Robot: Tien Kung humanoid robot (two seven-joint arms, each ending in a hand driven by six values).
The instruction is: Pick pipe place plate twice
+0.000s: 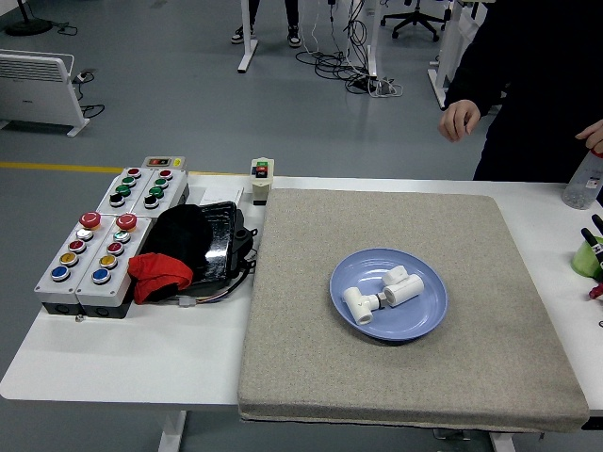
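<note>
A blue plate [426, 322] sits on the grey mat [301, 377], right of the middle. Two white pipe fittings lie in it, touching: one elbow piece [358, 305] at the left and a second piece [403, 287] at the right. My right hand [595, 232] is out of view. My left hand is out of view. A person in dark clothes stands at the far right; one hand [459, 119] hangs free behind the table, the other rests on a spray bottle [584, 179].
Grey button boxes [94, 254] with coloured buttons stand at the left. Beside them lie a black device [205, 240] and a red cloth [158, 275]. A small switch box [261, 179] sits at the mat's far left corner. A green object [586, 261] lies at the right edge.
</note>
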